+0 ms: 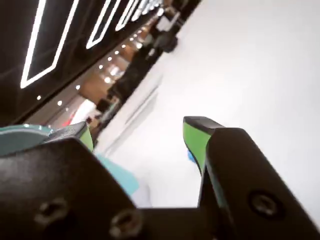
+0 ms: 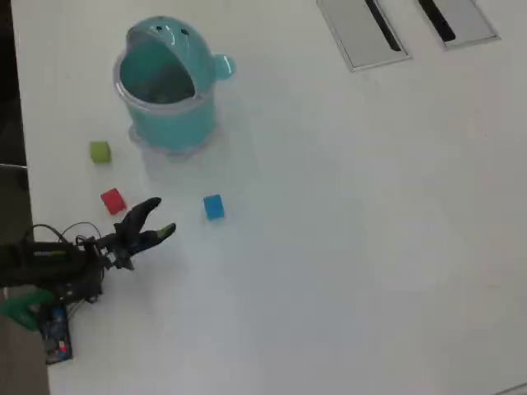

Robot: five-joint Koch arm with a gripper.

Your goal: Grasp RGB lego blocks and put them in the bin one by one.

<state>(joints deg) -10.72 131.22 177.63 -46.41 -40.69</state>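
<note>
We are holding the gripper (image 2: pixel 162 216) spread, empty, pointing toward the blue block (image 2: pixel 213 206); bin (image 2: pixel 167 115) is sitting beyond; 3 blocks outside.

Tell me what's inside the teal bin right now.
In the overhead view the bin looks empty: only its teal inner wall shows. The green block, red block and blue block all lie on the table. The domed hood hides the back part of the inside.
</note>
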